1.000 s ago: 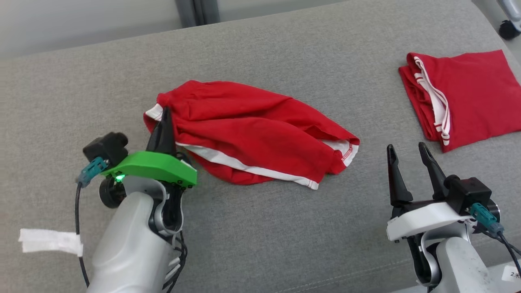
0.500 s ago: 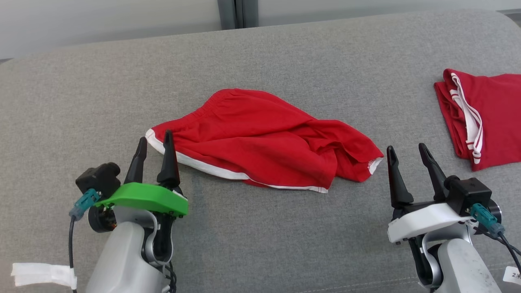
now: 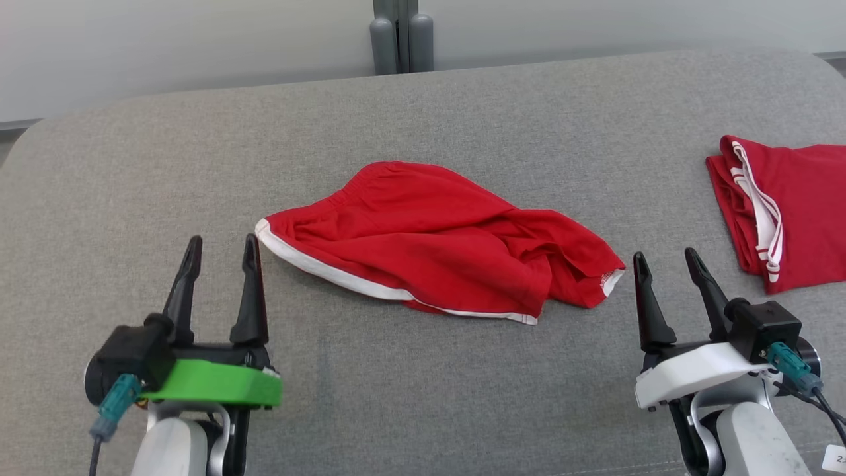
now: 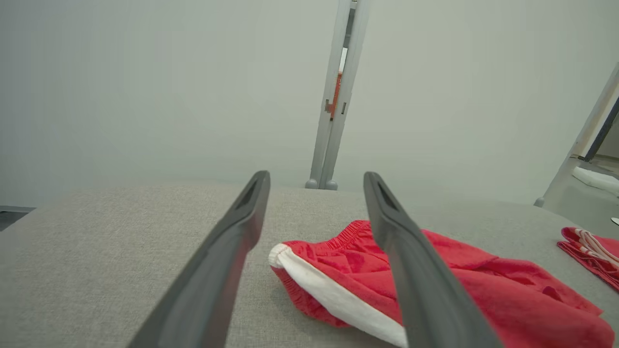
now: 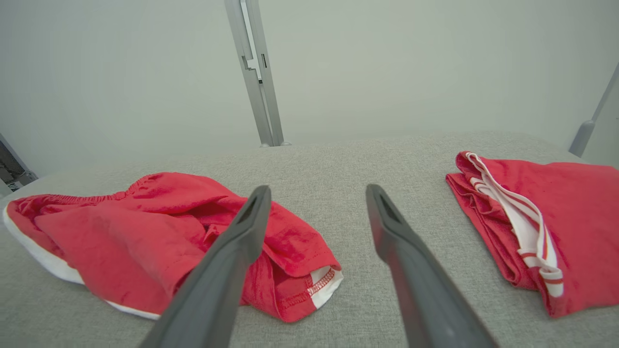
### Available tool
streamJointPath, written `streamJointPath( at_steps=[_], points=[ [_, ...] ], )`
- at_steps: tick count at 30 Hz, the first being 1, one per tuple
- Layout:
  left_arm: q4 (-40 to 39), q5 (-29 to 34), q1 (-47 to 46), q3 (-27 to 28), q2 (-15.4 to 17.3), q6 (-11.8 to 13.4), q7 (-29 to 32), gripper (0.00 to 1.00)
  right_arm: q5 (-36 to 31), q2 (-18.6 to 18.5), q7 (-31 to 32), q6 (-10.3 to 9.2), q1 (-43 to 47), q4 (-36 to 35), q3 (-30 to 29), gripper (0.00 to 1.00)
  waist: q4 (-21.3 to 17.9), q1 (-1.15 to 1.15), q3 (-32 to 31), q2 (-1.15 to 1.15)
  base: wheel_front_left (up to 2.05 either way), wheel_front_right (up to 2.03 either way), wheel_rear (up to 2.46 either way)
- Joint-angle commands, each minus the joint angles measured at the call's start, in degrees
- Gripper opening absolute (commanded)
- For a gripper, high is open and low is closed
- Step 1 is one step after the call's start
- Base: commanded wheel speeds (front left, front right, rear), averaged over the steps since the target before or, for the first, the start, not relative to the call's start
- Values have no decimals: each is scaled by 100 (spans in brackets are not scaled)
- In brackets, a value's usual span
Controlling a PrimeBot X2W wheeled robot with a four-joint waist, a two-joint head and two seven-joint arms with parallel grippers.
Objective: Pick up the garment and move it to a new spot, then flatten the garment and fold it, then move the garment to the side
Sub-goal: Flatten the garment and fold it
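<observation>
The garment is a pair of red shorts with white trim, lying rumpled in the middle of the grey cushioned surface. It also appears in the left wrist view as the garment and in the right wrist view as the garment. My left gripper, with its green mount, stands open just left of the garment's white-edged corner and holds nothing. My right gripper is open too, just right of the garment's hem, apart from it.
A second red garment with white stripes lies folded at the right edge of the surface; it shows again as the folded garment. A grey post rises behind the far edge, against a pale wall.
My left gripper has let go of the garment's corner and drawn back toward me. The garment now lies loose. The head camera has also shifted, so the whole scene sits differently.
</observation>
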Motion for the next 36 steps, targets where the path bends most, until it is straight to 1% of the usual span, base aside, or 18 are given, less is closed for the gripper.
streamJointPath(
  at_steps=[1, 4, 8, 10, 12, 14, 16, 19, 22, 25, 29, 32, 36],
  points=[
    [-34, 136, 213, 26, 21, -31, 1, 100, -32, -9, 11, -4, 102, -7, 16, 100, -18, 0, -80, 0, 0, 0, 0],
    [-85, 176, 443, 109, 14, -38, 0, 100, -37, -9, 55, -4, 136, 0, 48, 100, -40, 0, -149, 0, 0, 0, 0],
    [-140, 134, 643, 78, 9, -41, 0, 100, -25, -23, 122, -4, 189, -18, 86, 100, -31, 0, -199, 0, 0, 0, 0],
    [-152, 107, 676, 73, 4, -42, 0, 100, 49, -28, 251, -3, 159, -22, 143, 100, -7, 0, -204, 0, 0, 0, 0],
    [-166, 98, 682, 75, 0, -42, 0, 100, 217, -26, 564, -3, 88, 4, 225, 100, 13, 0, -206, 0, 0, 0, 0],
    [-178, 88, 703, 71, -5, -43, 0, 100, 521, -23, 954, -4, -53, -42, 304, 100, 27, 0, -210, 0, 0, 0, 0],
    [-173, 71, 717, 52, -9, -43, 0, 100, 764, -15, 1443, -3, -186, -76, 429, 100, 39, 0, -206, 0, 0, 0, 0],
    [-158, 59, 710, 5, -11, -43, 0, 100, 1067, -12, 2443, -3, -430, 15, 592, 100, 63, 0, -193, 0, 0, 0, 0],
    [-137, 50, 686, -38, -11, -44, 0, 100, 1229, -19, 3376, -3, -729, 189, 565, 100, 110, 0, -173, 0, 0, 0, 0],
    [-135, 54, 639, -71, -12, -44, 0, 100, 1505, -10, 3977, -2, -1014, 339, 475, 100, 179, 0, -151, 0, 0, 0, 0],
    [-107, 7, 566, -104, -13, -44, 0, 100, 1701, -8, 4675, -2, -1324, 603, 382, 100, 262, 0, -92, 0, 0, 0, 0],
    [-102, -2, 517, -133, -11, -43, 0, 100, 1948, -10, 4908, -2, -1533, 737, 325, 100, 309, 0, -48, 0, 0, 0, 0],
    [-81, -19, 484, -168, -13, -43, 0, 100, 2225, -9, 4991, -2, -1761, 979, 365, 100, 350, 0, -1, 0, 0, 0, 0]
  ],
)
